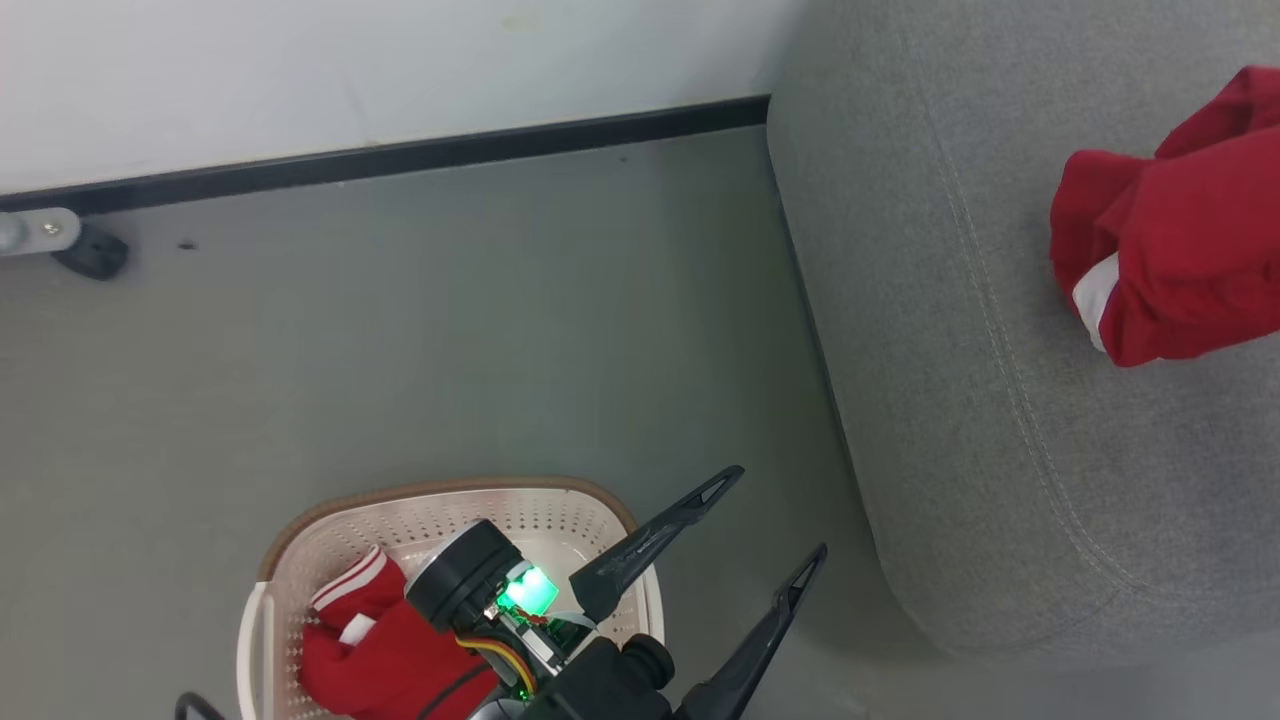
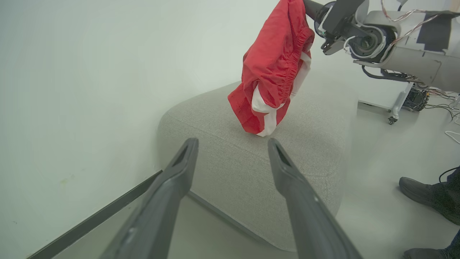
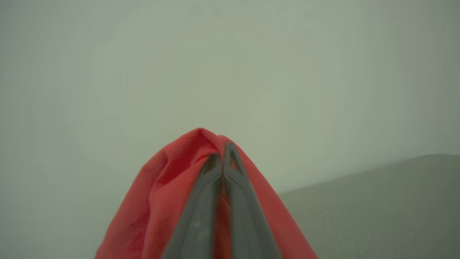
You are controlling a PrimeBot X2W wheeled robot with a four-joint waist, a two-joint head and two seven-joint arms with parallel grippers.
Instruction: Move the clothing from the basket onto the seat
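- The right tool (image 3: 222, 158) is clamped on red shorts (image 2: 276, 68), which hang over the grey seat (image 1: 950, 350) and are not yet released.
- The left tool (image 1: 778, 510) is spread wide and empty, near the basket (image 1: 560, 500).
- At least one red striped garment (image 1: 390, 660) lies in the basket, so more transfers look necessary.

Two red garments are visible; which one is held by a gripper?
The garment hanging over the seat, pinched in the shut right gripper; the other garment lies loose in the basket.
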